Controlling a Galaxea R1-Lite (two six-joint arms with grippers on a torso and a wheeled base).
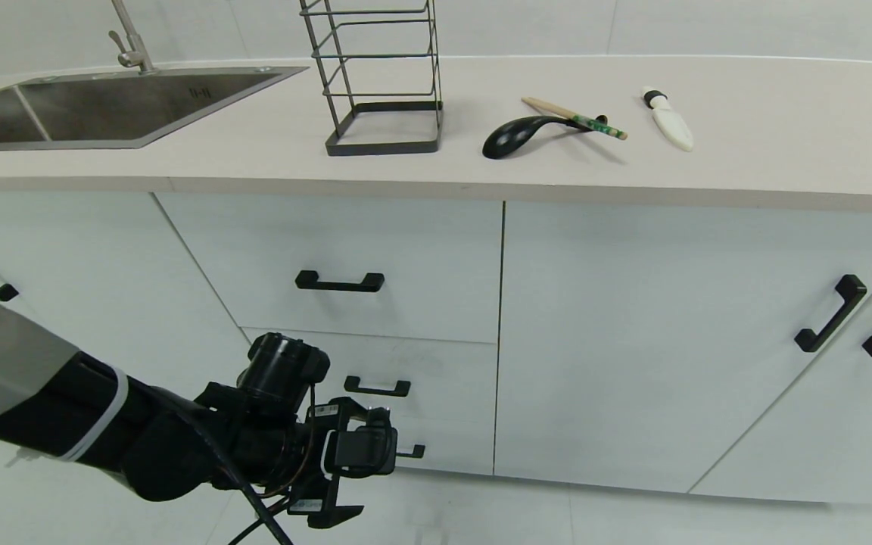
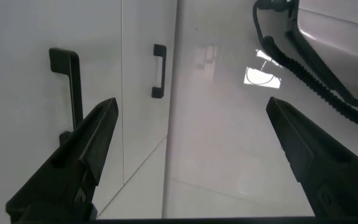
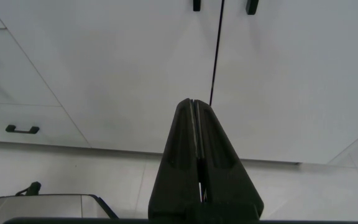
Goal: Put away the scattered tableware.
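On the pale countertop (image 1: 746, 151) lie a black spoon (image 1: 515, 136), a pair of wooden chopsticks (image 1: 574, 117) resting across its handle, and a white knife (image 1: 669, 121) further right. My left gripper (image 1: 368, 454) hangs low in front of the drawer stack, far below the counter. It is open with nothing between its fingers (image 2: 192, 102). Two black drawer handles (image 2: 73, 87) (image 2: 158, 71) show just beyond its fingertips. My right gripper (image 3: 193, 102) is shut and empty, facing the white cabinet doors (image 3: 135, 74).
A black wire rack (image 1: 383, 83) stands on the counter left of the spoon, and a steel sink (image 1: 103, 102) with a tap sits at the far left. Below are white drawers with black handles (image 1: 339, 282) (image 1: 377, 387) and cabinet doors (image 1: 633, 325).
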